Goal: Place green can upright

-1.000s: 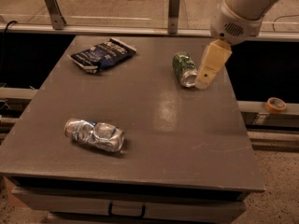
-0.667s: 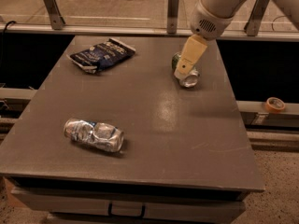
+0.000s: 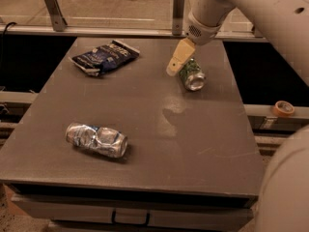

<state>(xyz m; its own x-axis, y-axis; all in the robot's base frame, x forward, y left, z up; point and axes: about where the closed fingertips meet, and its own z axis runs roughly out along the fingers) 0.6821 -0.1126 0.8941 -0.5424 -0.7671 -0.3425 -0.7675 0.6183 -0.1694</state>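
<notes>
1. The green can [image 3: 192, 74] lies on its side on the table [image 3: 145, 178], close to the right edge and in the far half. Its silver end points toward the near edge. It is not upright, so I judge the task has not really begun.
2. The gripper [image 3: 177, 62] hangs from the arm, which comes in over the far right corner. It hovers above the left flank of the can, not touching it. I think I have it there to get alongside the round body before grasping. How wide the gripper stands I am not able to judge, because only one tan side of it shows.
3. The crushed silver-blue can [image 3: 96, 139] lies near the left edge in the near half, and the dark snack bag [image 3: 104, 57] lies toward the far left corner. Both are well apart from the work, so they should not disturb it.
4. Compared with one second ago, the gripper has crossed over. It was then at the right side of the green can, shortly after above it, and now it is at the left side.
5. The green can itself seems to be in the same place and at the same angle as before. The other two things have not moved.
</notes>
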